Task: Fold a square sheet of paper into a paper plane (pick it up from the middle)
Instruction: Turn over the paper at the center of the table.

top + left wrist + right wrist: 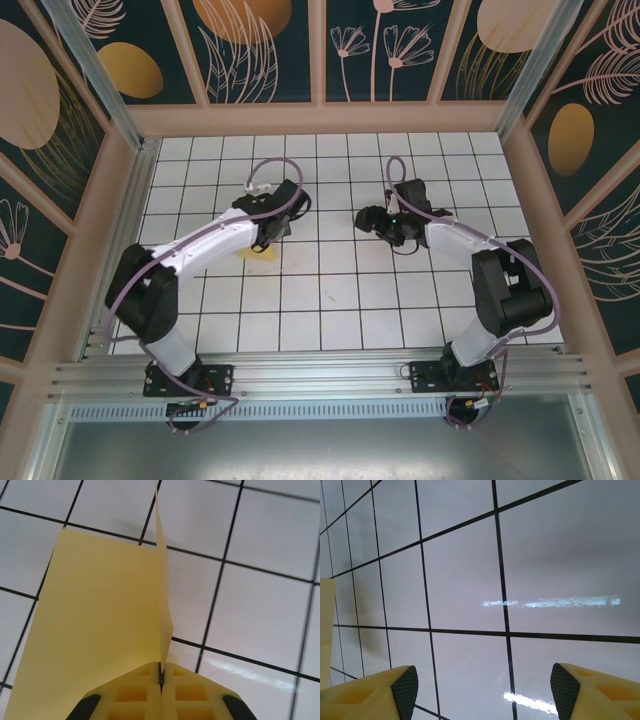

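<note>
Left tool (pixel 161 672): jaws pinched shut on the pale-yellow sheet of paper (pixel 95 630). It grips a raised ridge, so one flap stands upright and the rest spreads to one side over the tiled table (pixel 260 610). This probably keeps the crease line steady for folding.

Right tool (pixel 485 687): jaws wide, nothing between them, above bare tiles near the sheet's edge. Judged ready to take or press the paper.

No print, labels or brands readable.

The thin pale-yellow square paper sheet (pixel 95 630) looks matt and smooth. My yellow moulded plastic fingers (pixel 192 695) have a dull sheen. The white table tiles (pixel 260 605) are glossy, with glare at five o'clock. My black pads (pixel 406 690) look finely grained.
</note>
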{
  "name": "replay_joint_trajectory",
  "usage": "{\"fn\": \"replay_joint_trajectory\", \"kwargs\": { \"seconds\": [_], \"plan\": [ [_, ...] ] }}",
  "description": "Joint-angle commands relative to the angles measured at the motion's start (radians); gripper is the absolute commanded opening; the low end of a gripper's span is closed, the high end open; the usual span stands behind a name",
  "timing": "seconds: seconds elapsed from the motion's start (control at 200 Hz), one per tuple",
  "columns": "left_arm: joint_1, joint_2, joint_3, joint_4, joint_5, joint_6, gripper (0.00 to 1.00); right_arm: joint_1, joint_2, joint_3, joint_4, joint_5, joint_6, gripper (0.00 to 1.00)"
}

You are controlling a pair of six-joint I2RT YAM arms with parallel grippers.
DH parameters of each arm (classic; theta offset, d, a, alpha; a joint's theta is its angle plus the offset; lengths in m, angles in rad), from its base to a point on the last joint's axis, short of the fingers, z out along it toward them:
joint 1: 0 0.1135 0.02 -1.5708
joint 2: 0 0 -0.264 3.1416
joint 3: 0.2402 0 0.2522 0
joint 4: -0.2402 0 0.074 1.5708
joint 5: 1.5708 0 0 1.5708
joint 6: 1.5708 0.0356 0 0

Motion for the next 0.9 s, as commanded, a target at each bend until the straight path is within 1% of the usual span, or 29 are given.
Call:
{"fn": "replay_joint_trajectory", "kwargs": {
  "seconds": [0.0,0.15,0.295,0.36,0.545,0.671,0.851,0.896],
  "plan": [
    [-0.049,0.141,0.077,-0.187,-0.143,0.010,0.00,-0.027,-0.055,-0.016,-0.028,0.053,0.032,0.72],
    [-0.112,0.322,0.216,-0.261,-0.191,0.019,0.00,-0.061,-0.069,-0.030,-0.036,0.045,0.046,0.72],
    [-0.158,0.416,0.297,-0.237,-0.144,0.051,0.01,-0.090,-0.074,-0.047,-0.037,0.036,0.059,0.71],
    [-0.175,0.437,0.328,-0.215,-0.112,0.065,0.02,-0.102,-0.073,-0.056,-0.031,0.028,0.064,0.71],
    [-0.212,0.504,0.415,-0.195,-0.068,0.093,0.03,-0.120,-0.073,-0.074,-0.023,0.016,0.076,0.70],
    [-0.215,0.530,0.408,-0.173,-0.034,0.100,0.05,-0.138,-0.086,-0.085,-0.019,0.016,0.086,0.70],
    [-0.218,0.521,0.397,-0.128,0.030,0.113,0.10,-0.162,-0.107,-0.100,-0.017,0.015,0.092,0.70],
    [-0.219,0.518,0.398,-0.087,0.048,0.113,0.12,-0.164,-0.108,-0.103,-0.017,0.013,0.092,0.70]
  ]
}}
